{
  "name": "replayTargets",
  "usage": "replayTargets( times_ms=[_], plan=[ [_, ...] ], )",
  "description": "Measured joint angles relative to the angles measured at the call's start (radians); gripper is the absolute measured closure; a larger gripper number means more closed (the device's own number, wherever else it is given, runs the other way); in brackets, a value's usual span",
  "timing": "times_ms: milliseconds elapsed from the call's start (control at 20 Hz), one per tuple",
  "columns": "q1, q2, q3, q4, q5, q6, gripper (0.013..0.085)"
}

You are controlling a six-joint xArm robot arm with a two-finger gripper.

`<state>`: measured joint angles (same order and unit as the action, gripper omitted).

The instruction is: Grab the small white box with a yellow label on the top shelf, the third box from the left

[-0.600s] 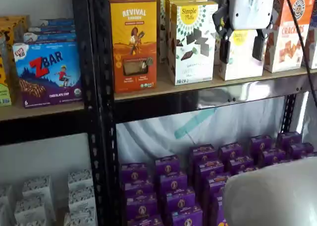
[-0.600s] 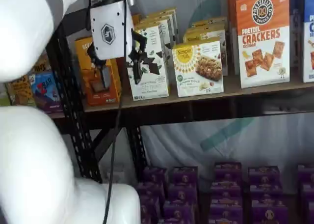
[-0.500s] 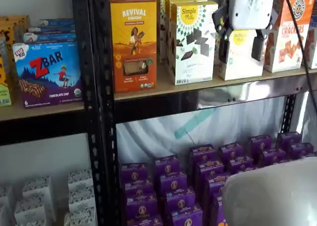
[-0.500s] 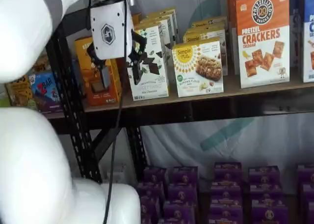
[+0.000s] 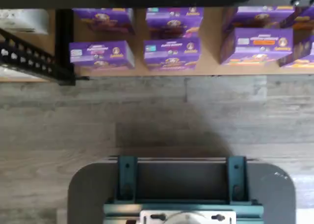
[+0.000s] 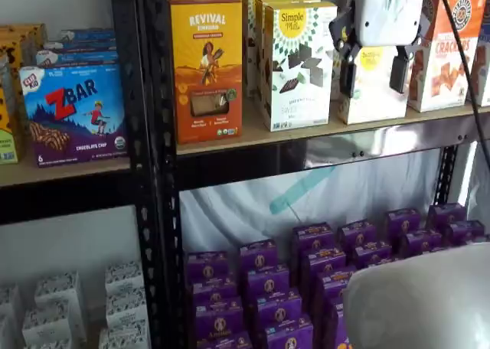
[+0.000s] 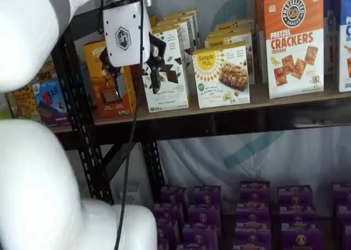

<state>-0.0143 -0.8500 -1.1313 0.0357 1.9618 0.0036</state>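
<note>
I see the top shelf (image 6: 306, 135) running across the upper right of a shelf view, its pale board on a black beam. The small white box (image 6: 374, 89) stands upright on it between the Simple Mills chocolate-square box (image 6: 298, 66) and the orange Pretzel Crackers box (image 6: 448, 50). I judge it a light, stiff carton with smooth faces that could slip or dent, so I would pinch its two yellow side panels, about mid-height. Its front is white with a round yellow label high up; in a shelf view (image 7: 222, 74) a cookie photo shows too. My end effector (image 6: 373, 77) hangs in front of it, fingers plainly apart, holding nothing.
</note>
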Motion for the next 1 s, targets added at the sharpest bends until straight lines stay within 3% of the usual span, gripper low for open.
replayTargets(
  times_ms=[200,500,1000],
  plan=[
    [-0.027,0.015,0.006,-0.032,-0.053,-0.037,0.0130],
    [-0.111,0.080,-0.007,-0.070,-0.147,-0.127,0.0130],
    [-0.263,0.194,-0.062,-0.029,-0.276,-0.266,0.0130]
  ],
)
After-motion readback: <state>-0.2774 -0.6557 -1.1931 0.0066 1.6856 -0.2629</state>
